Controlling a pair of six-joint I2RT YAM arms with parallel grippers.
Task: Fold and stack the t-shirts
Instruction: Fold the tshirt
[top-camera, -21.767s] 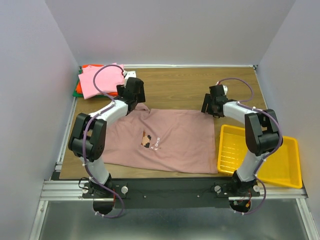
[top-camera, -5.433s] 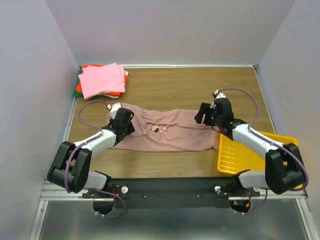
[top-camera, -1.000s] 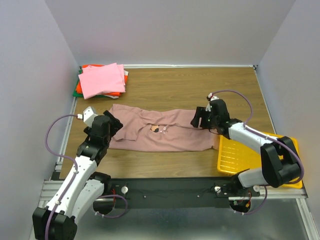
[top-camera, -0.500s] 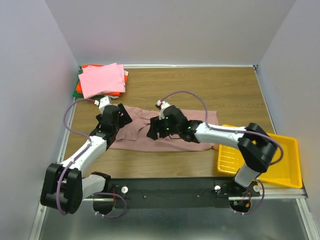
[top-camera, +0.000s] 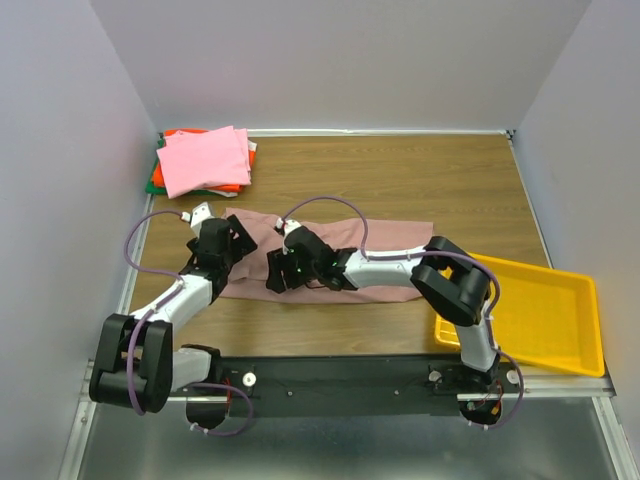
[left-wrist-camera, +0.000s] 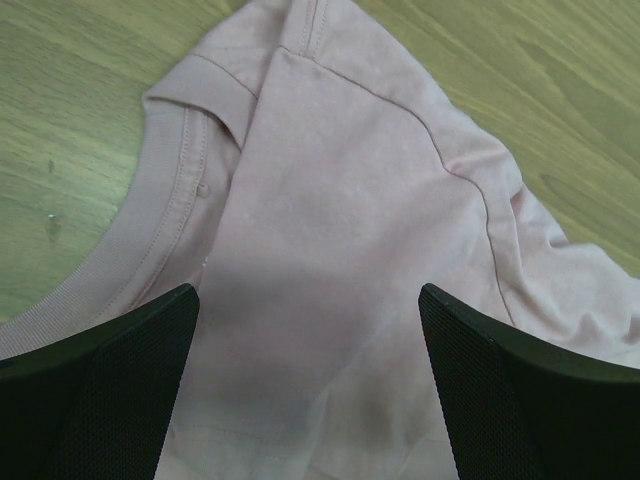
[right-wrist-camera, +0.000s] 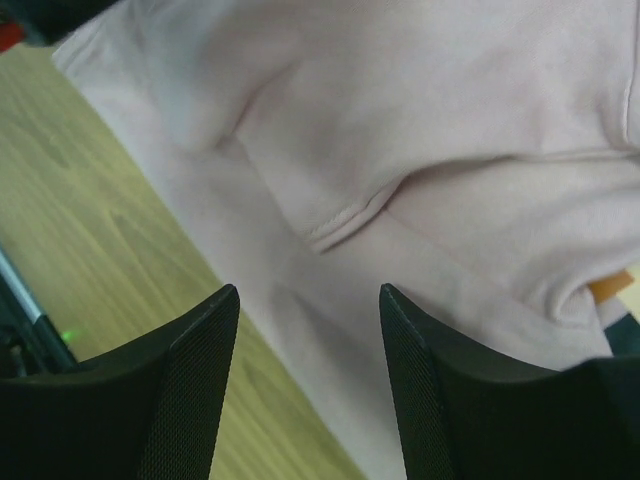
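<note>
Top external: dusty mauve-pink cloth t-shirt (top-camera: 395, 235) lying mid-frame on wooden surface (top-camera: 400, 175) as a long band, axis left-right. Left end effector (top-camera: 228, 240) spread wide over collar end, empty. Right end effector (top-camera: 280, 270) just beside it, jaws apart, nothing gripped.

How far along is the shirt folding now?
Done: a folded pile sits at the far left corner. In hand: the mauve shirt lies as a long strip, with open left fingers and right fingers over it. Left: folding it shorter and stacking it.
</note>
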